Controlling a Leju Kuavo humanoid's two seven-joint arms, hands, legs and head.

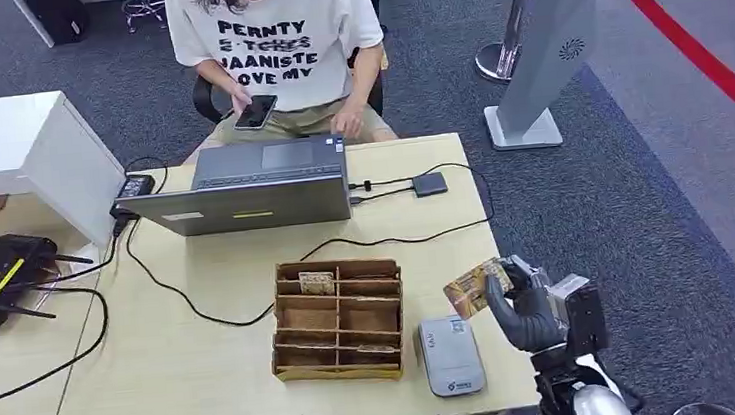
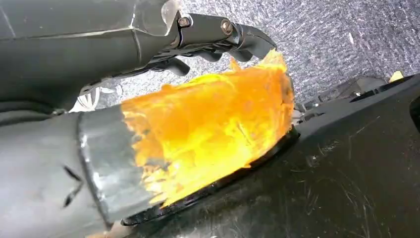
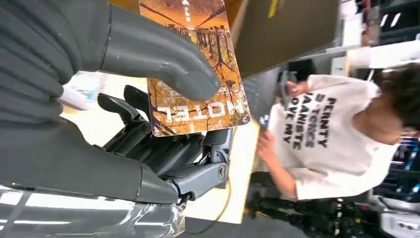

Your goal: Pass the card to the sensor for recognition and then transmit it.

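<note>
1. Grey carpet surrounds a light wooden table [image 1: 207, 372], where a person [image 1: 278, 35] sits behind a laptop [image 1: 242, 193]
2. On the table stand a wooden compartment box [image 1: 338, 320] and, just right of it, a grey sensor [image 1: 449, 355]
3. Right hand [image 1: 525, 309] pinches the card [image 1: 473, 289] between thumb and fingers, raised near the sensor, by the table's right edge
4. Left hand [image 2: 223, 34]: open and empty

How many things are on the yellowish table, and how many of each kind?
Laptop: 1
Wooden box with compartments: 1
Grey card reader: 1
Small black boxes on cables: 2
Total: 5
The card is not on the table; the right hand holds it.
</note>
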